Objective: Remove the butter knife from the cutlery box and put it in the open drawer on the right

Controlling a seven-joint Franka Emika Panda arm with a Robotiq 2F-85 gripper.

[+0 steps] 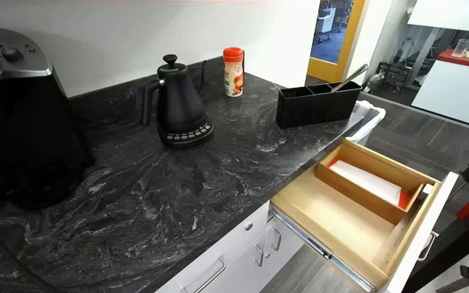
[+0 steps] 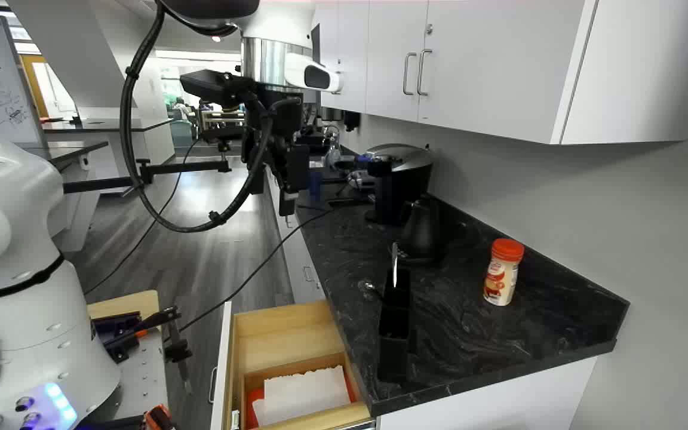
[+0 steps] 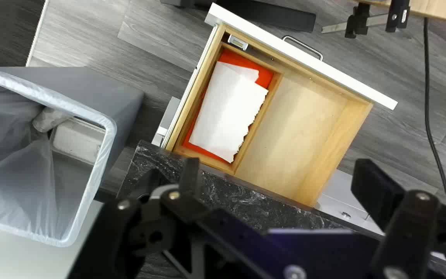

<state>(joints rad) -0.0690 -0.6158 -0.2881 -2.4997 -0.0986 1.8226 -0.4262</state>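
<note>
Cutlery box (image 1: pixel 318 108) looks matt plastic, utensil handle (image 1: pixel 350 78) shiny metal. Open drawer (image 1: pixel 340 211) reads smooth wood, slide (image 1: pixel 299 232) bare metal, sheet (image 3: pixel 229 112) ragged-edged paper. Desk (image 1: pixel 218 179) looks like veined stone, slight sheen; kettle (image 1: pixel 181 99) matt, bin liner (image 3: pixel 21 166) crinkled plastic film.

A kettle (image 1: pixel 182 103) stands near a red-capped bottle (image 1: pixel 233 75).

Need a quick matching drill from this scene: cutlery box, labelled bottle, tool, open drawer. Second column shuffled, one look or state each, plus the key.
Things
1. cutlery box
2. labelled bottle
3. tool
4. open drawer

Looks and states
A. jaws apart, nothing gripped
B. holds a wooden insert
C. black, standing on the dark counter
D. pale, with a red-orange cap

Pairs: 1-C, 2-D, 3-A, 4-B
</note>
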